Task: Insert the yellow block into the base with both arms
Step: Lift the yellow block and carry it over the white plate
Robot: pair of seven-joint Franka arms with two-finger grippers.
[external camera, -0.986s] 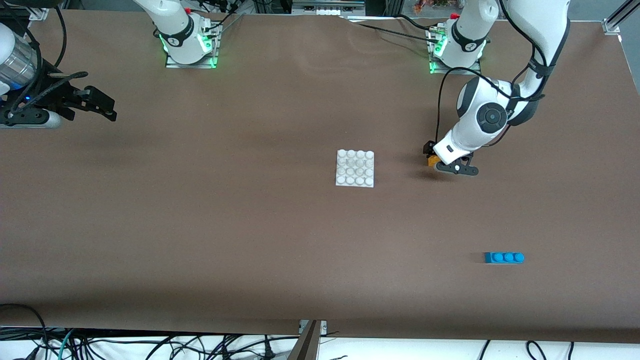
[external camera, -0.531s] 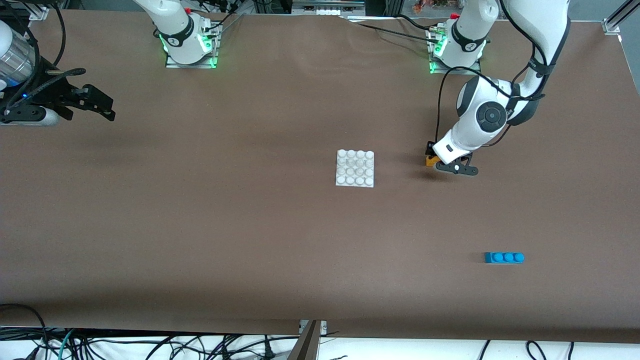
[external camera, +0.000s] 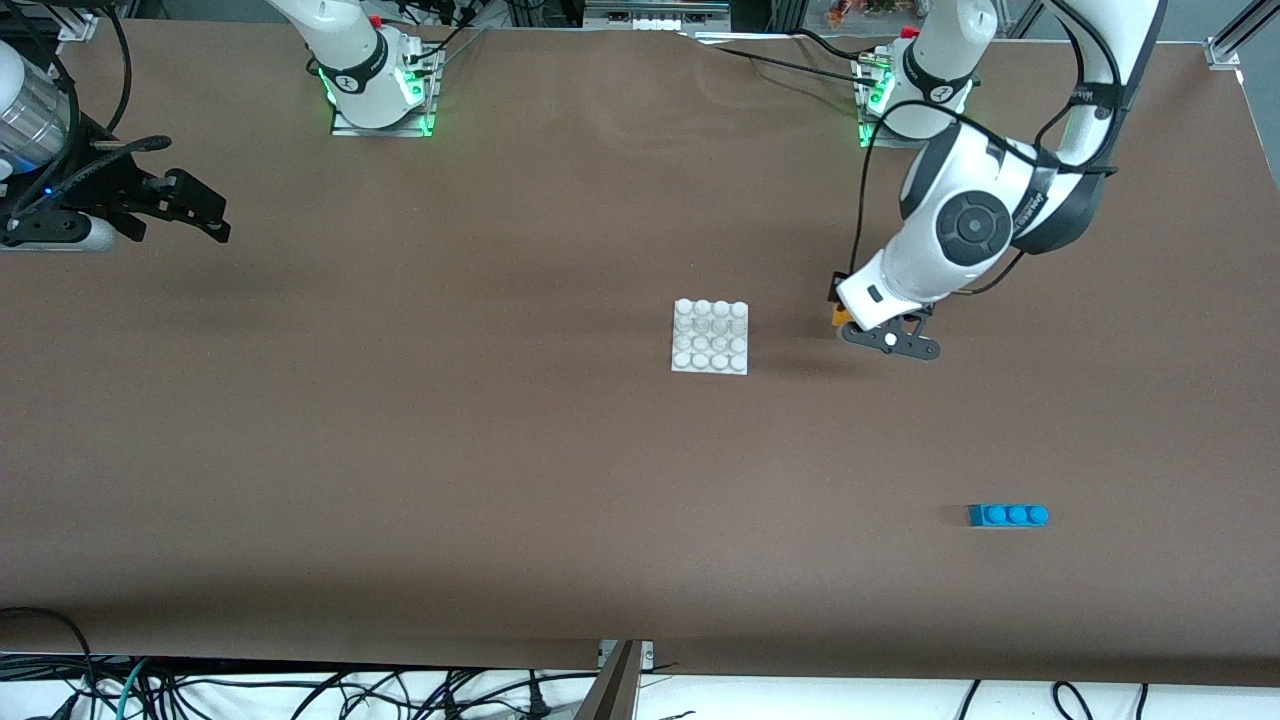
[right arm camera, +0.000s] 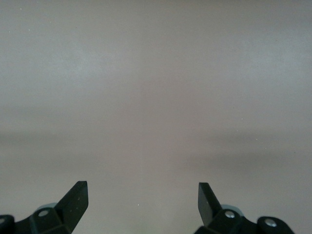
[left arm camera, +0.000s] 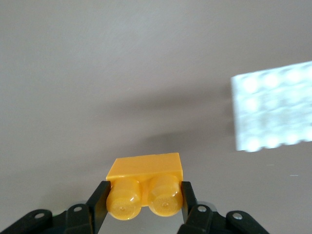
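Two black fingers (left arm camera: 100,200) of the left gripper (left arm camera: 144,202) clench the yellow block (left arm camera: 145,184) at its ends, holding it in the air over bare table (external camera: 400,450) just beside the base (external camera: 711,337), toward the left arm's end. The right gripper (right arm camera: 143,197) waits with its fingers spread wide and nothing between them, over the right arm's end of the table, well apart from the base.
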